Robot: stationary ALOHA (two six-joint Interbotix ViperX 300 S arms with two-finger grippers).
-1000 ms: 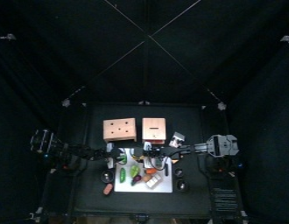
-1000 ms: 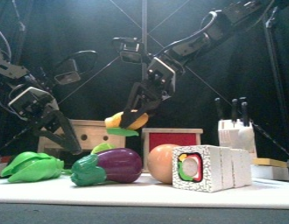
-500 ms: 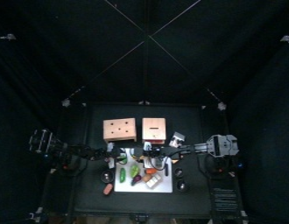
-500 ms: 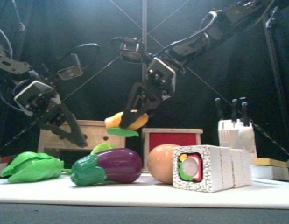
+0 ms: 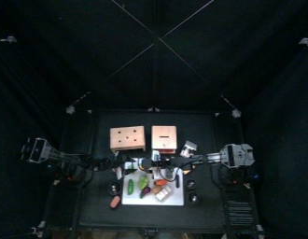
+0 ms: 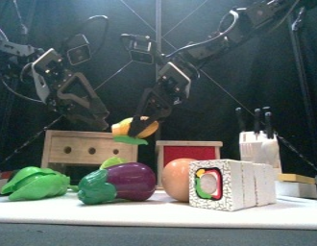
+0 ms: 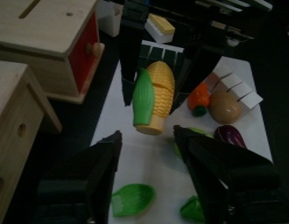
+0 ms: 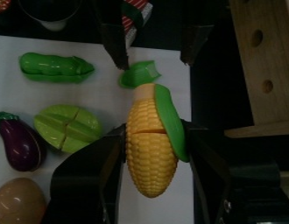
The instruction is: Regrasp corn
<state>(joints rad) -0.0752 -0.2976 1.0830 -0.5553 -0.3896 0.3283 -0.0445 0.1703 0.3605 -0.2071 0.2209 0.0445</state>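
Expect a very dim top view: black curtains swallow nearly all light, and only the white mat (image 5: 154,187) near the lower centre and the two pale wooden boxes read bright. In the front view, light falls from above and in front — the toys along the bottom are evenly lit, with soft highlights on the eggplant (image 6: 124,181), while the background stays dark. You will find the right wrist view sharp on the corn (image 8: 151,146), with slight glare on the mat. The left wrist view is dimmer and softer, with its own jaws blurred at the bottom edge.
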